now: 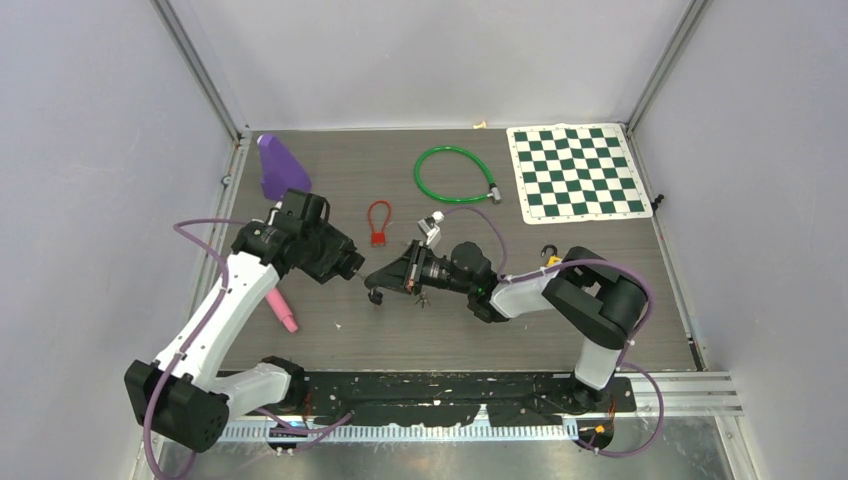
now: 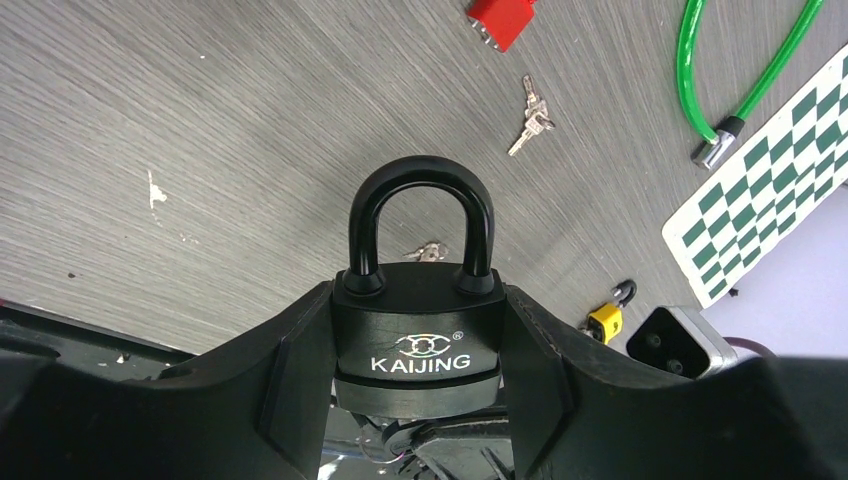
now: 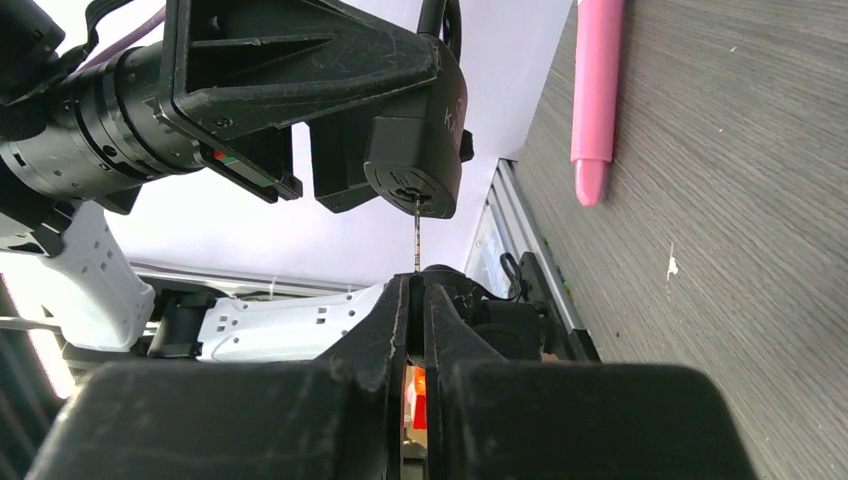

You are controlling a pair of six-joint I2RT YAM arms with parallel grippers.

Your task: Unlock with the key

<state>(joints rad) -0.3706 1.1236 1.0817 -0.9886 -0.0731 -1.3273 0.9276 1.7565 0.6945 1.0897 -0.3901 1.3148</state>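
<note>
Left tool [image 2: 418, 298] grasps padlock [image 2: 418, 345]. Right tool [image 3: 417, 290] clenches key [image 3: 415, 238], head hidden. Blade tip reaches keyhole [image 3: 413, 192] just ahead; depth unclear.

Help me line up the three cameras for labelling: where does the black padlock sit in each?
Top external: black padlock left of centre, in the left gripper.
Left wrist: padlock lower centre, shackle up.
Right wrist: padlock upper centre, key at its keyhole.
Shared landmark: the left gripper's fingers flanking it.

Left pincer [image 1: 350, 264] clamped mid-width; right pincer [image 3: 417, 290] pinched tight; tips facing, close.
</note>
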